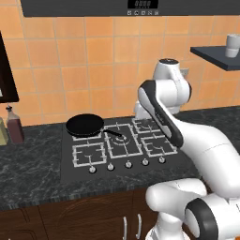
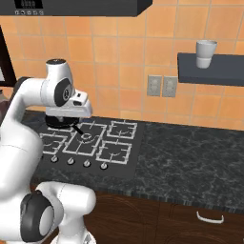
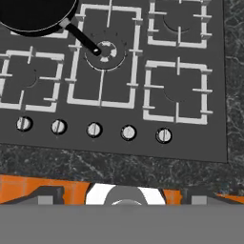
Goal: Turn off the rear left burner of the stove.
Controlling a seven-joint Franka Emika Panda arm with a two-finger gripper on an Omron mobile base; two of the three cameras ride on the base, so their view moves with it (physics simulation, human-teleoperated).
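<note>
The stove [image 1: 68,174] is a black glass cooktop with five pale-grey wire grates and a row of silver knobs [image 3: 94,129] along its front. A black frying pan [image 1: 85,124] sits on the rear left burner [image 3: 53,34] and hides nearly all of its grate. The pan's handle [image 3: 81,38] reaches over the larger middle grate [image 3: 106,50]. My gripper [image 3: 124,196] hovers above the front of the stove and looks down on the knobs. Its fingers [image 3: 47,195] stand wide apart, open, with nothing between them. In the right base view the gripper [image 2: 64,121] hangs over the stove's rear left part.
Two bottles [image 1: 15,124] stand on the dark counter left of the stove. A wall shelf [image 2: 209,69] at the right carries a white cup [image 2: 206,53]. Wall outlets [image 2: 162,86] sit behind the counter. A range hood [image 1: 140,5] hangs overhead.
</note>
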